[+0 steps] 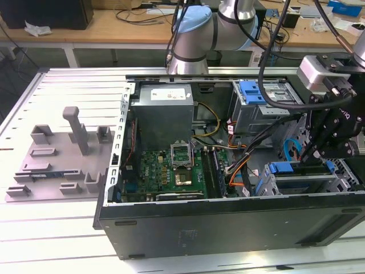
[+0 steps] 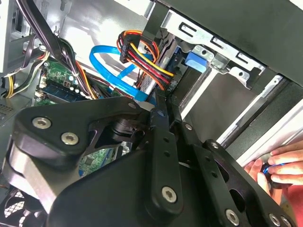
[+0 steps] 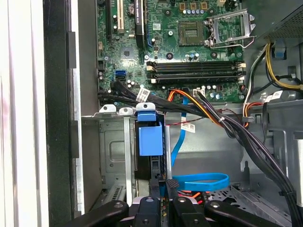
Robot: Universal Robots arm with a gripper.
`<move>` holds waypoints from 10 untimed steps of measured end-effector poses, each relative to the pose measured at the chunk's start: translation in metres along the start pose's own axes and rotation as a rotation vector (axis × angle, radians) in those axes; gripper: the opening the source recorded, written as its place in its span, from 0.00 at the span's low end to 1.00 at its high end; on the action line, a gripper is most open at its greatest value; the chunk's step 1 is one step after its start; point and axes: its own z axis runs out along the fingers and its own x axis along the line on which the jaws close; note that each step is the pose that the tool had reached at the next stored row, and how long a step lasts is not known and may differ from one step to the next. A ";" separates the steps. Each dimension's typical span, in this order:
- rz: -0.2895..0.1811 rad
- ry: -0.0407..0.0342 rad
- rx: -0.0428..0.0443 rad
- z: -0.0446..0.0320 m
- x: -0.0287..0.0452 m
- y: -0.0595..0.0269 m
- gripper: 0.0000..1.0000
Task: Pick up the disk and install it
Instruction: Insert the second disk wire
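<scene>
1 disk point(image 3: 150, 142) stands edge-up in its bay, directly ahead of the end effector point(image 3: 162, 185), whose fingers are at its rear edge for seating; whether they grip it cannot be judged.

End effector point(image 2: 163, 106) beside blue cable point(image 2: 106, 64)

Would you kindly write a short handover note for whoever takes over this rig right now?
The gripper is down inside the open computer case, right at the end of the disk; whether it grips cannot be judged.
The disk stands edge-on, blue carrier showing, in the drive bay by the case wall, next to the blue cable.
Done: the disk is off the table and in the bay.
Left: full seating cannot be confirmed.
Note: a person's hands are beyond the table edge in the second wrist view.
</scene>
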 end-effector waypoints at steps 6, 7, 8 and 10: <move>0.000 0.0001 0.0000 0.0010 0.0000 -0.0004 0.17; 0.000 0.0001 0.0000 0.0011 0.0000 -0.0005 0.17; 0.000 0.0001 0.0000 0.0013 0.0000 -0.0006 0.17; 0.000 0.0001 0.0000 0.0018 0.0000 -0.0006 0.17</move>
